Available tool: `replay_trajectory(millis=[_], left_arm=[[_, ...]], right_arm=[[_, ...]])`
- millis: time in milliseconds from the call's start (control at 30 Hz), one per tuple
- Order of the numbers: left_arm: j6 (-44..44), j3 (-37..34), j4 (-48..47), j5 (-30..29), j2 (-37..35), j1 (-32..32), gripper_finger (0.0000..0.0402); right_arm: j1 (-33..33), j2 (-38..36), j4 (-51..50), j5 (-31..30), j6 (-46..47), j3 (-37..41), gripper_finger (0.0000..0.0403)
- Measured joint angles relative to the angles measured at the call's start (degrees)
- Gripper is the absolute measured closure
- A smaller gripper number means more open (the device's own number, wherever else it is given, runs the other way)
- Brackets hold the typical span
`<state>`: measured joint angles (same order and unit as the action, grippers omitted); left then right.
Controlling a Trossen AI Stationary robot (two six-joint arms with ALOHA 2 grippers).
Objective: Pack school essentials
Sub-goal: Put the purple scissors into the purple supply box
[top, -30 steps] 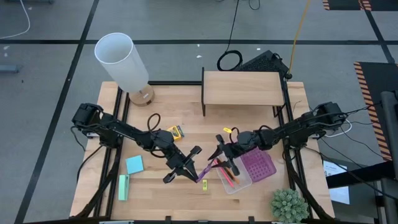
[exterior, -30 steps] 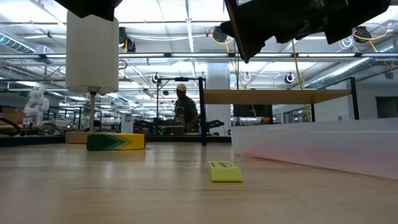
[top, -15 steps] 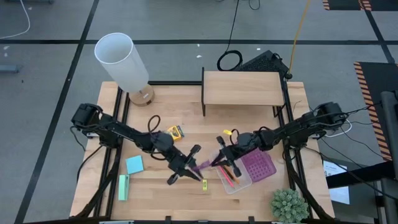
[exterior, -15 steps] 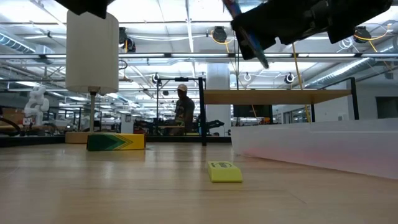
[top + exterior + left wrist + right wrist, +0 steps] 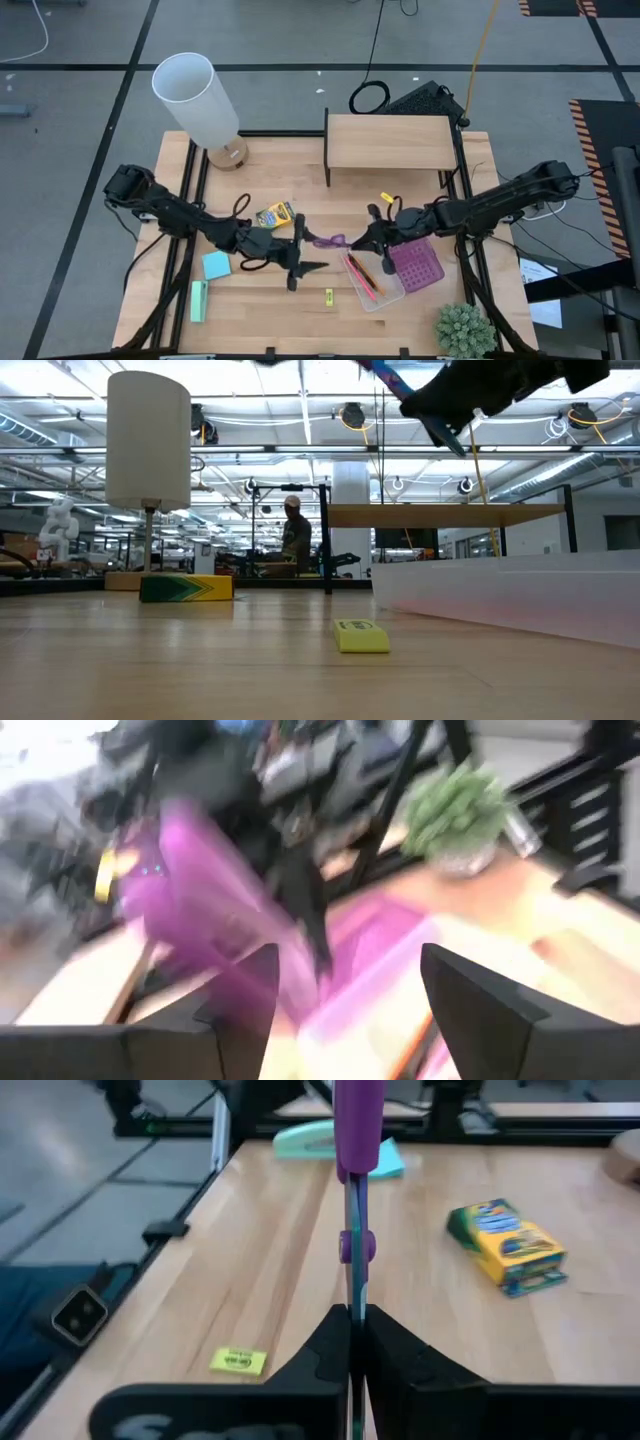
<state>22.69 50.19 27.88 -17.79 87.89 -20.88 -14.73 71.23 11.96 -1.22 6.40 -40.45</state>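
One purple-handled scissors (image 5: 330,240) aloft over table (image 5: 420,310), blade end pinched in right hand (image 5: 372,237), fingers pressed together on it. One yellow crayon box (image 5: 274,214), one light-blue square note pad (image 5: 216,265), one tiny yellow piece (image 5: 329,297) on table. Left hand (image 5: 302,258) spread, empty, just beside handles.

Two dark, slim jointed arms (image 5: 190,215) carrying thin black cables, dark jaws.

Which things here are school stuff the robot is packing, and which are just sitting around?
School stuff: purple-handled scissors in the right gripper, yellow crayon box, light-blue note pad, tiny yellow piece, pens in the clear tray.

Just sitting around: white lamp, wooden shelf, green plant.
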Motion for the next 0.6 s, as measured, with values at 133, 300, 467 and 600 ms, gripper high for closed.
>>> replay_trajectory(millis=[133, 300, 467, 600], left_arm=[[-5.1, 0.1, -4.4, -2.8, -3.3, 0.0, 0.0145], [-11.1, 0.0, -12.7, -6.8, -7.1, 0.0, 0.0144], [-15.4, 0.0, -18.7, -11.5, -9.7, -0.2, 0.0144], [-18.7, -0.1, -20.0, -12.3, -10.6, -0.4, 0.0144]], right_arm=[[-1.3, -1.9, -2.4, -1.9, 1.6, 0.0, 0.0397], [-2.6, -3.6, -3.6, -3.6, 4.5, 0.0, 0.0397], [-4.2, -3.9, -7.2, -7.7, 10.9, 0.0, 0.0397], [-6.0, -3.9, -10.3, -10.0, 19.0, 0.0, 0.0397]])
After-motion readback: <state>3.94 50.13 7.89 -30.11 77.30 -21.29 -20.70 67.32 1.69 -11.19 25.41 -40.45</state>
